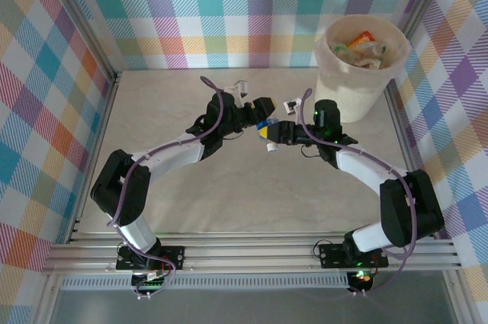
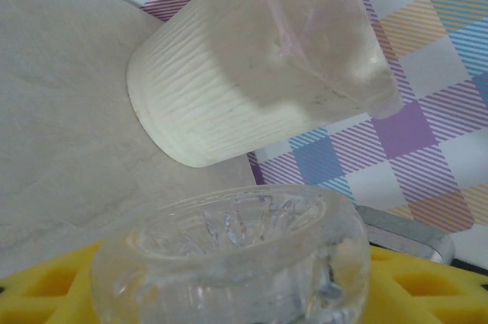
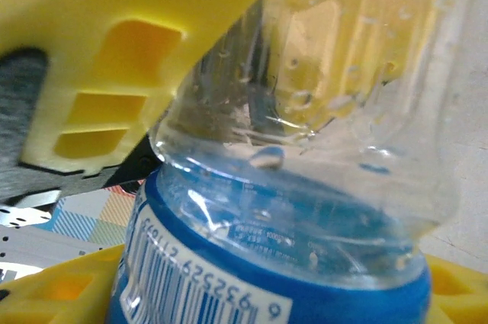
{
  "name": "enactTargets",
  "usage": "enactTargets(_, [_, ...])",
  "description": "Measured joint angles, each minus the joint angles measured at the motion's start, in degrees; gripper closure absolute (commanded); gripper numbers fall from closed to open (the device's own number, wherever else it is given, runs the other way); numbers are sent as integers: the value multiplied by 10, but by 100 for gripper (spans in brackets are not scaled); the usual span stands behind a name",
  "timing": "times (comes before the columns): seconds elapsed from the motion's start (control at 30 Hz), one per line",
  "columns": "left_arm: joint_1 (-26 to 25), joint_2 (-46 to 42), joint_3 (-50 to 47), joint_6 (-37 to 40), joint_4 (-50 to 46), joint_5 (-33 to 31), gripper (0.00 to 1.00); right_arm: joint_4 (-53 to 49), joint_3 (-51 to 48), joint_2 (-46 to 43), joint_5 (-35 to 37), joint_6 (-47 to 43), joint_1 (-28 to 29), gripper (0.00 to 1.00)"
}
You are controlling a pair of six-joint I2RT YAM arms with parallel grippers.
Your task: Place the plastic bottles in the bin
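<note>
right gripper (image 1: pixel 272 132) is closed round the blue-label bottle (image 3: pixel 305 149) at the label end; reads as a grip. bin (image 1: pixel 347 94) lies up and right of it in the top view, near but apart, with several bottles (image 1: pixel 362 46) inside. left gripper (image 1: pixel 258 120) is on the side away from the bin, with the bottle's clear base in its jaws; pinching or slack, cannot tell. long axis runs claw to claw, base away from the bin. right arm is nearer the bin, so i'd expect it to carry.
</note>
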Motion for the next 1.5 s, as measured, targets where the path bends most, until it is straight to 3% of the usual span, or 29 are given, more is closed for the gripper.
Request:
enactTargets(0.07, [0,-1,0,2,-3,0,17,-16,2,-5,14,-14,0,53])
enactTargets(0.33, [-1,-58,0,29,-64,-10,2,-128,34,-11,128,-89,0,55])
enactTargets(0.57, [-1,-177,-26,76,-103,-62,0,-229,83,-12,222,-162,-4,56])
enactTargets(0.77, [-1,-275,-64,117,-169,-169,0,-313,183,-17,292,-235,-34,55])
enactTargets(1.07, [-1,-376,-129,126,-288,-373,0,-380,382,-7,351,-299,-146,55])
enactTargets(1.3, [-1,-455,-177,102,-359,-495,0,-416,500,67,375,-302,-220,52])
enactTargets(1.5, [3,-527,-214,87,-385,-541,0,-481,645,181,394,-301,-260,49])
